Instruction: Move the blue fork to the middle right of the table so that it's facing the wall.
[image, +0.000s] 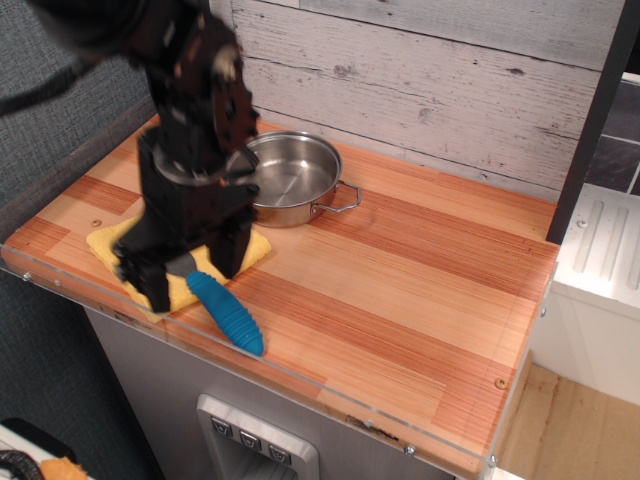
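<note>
Nearest the front edge, the blue fork (225, 312) lies with its handle angled out below and to the right of the gripper (190, 270), its head hidden beneath the tool. The jaws stand spread, straddling the fork's neck — nothing is clamped yet. Under them lies the yellow cloth (180, 282); closing too low could pinch fabric along with the fork. Behind the gripper sits the steel pan (290, 178) — a careless lift could clip it.

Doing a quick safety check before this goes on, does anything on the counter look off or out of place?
Mostly tidy. The blue fork lies diagonally, its handle end reaching the table's clear front edge, its head on the yellow cloth under the gripper. The steel pan sits upright, empty.
</note>
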